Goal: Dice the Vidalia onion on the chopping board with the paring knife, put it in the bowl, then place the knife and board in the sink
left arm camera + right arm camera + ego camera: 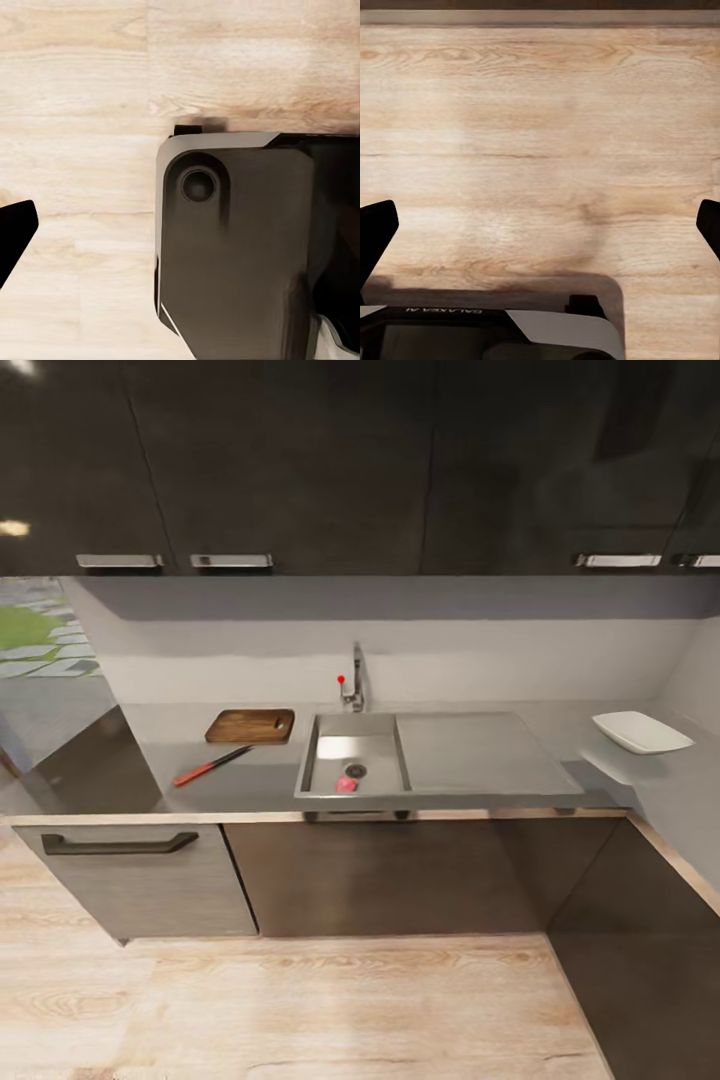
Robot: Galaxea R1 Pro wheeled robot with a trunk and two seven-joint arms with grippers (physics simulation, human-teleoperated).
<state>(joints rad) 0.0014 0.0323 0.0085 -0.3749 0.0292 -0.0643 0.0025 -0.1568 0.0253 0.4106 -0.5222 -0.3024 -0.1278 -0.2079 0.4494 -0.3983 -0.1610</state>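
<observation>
Wooden flooring (pixel 330 1010) lies nearest my head camera, then dark cabinets under the countertop (pixel 250 785). Inside the sink (pixel 355 755), the Vidalia onion (pixel 346 784) sits beside the drain. Left of the sink are the chopping board (pixel 251 726) and the paring knife (pixel 212 765), apart from each other; the bowl (pixel 641 731) rests far right. My left wrist camera sees the robot base (pixel 240 255) over the floor and one dark fingertip (pixel 15 236); I cannot tell that gripper's spread. My right wrist camera shows the right gripper (pixel 540 232) with fingers spread wide, holding nothing.
</observation>
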